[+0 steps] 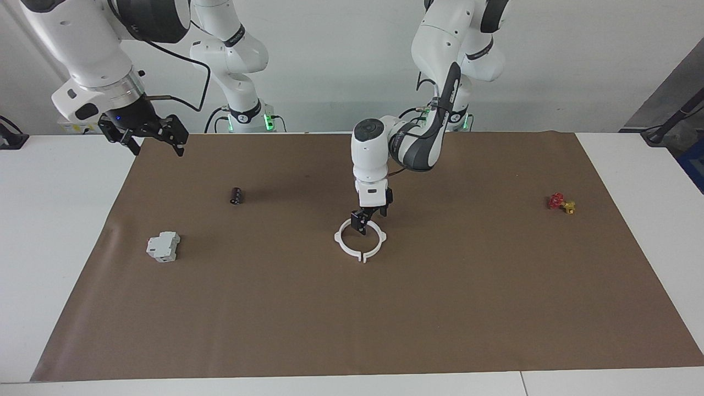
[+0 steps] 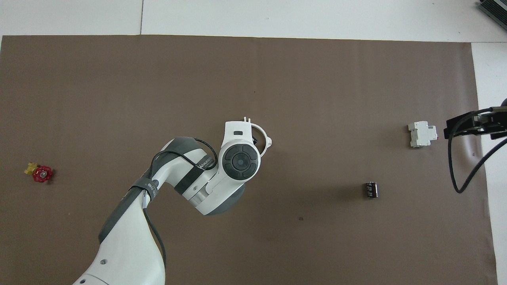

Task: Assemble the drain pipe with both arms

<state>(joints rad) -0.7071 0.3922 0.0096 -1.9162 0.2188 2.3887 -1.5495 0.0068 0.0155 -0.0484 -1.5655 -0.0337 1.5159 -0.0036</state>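
The drain pipe point(image 1: 374, 250) lies on the brown mat point(image 1: 440, 308) mid-table as one closed white ring, its two halves joined, with tabs at the seams. My left gripper point(image 1: 371, 218) hangs just above the ring's edge nearest the robots, open and empty, clear of the plastic. In the overhead view the left wrist covers most of the ring point(image 2: 261, 130). My right gripper point(image 1: 155, 144) waits, open and empty, raised over the mat's corner at the right arm's end; it also shows in the overhead view point(image 2: 449, 128).
A grey-white boxy block point(image 1: 163, 246) point(image 2: 422, 133) and a small black cylinder point(image 1: 236, 195) point(image 2: 371, 189) lie toward the right arm's end. A red-and-yellow valve piece point(image 1: 561, 203) point(image 2: 39, 172) lies toward the left arm's end.
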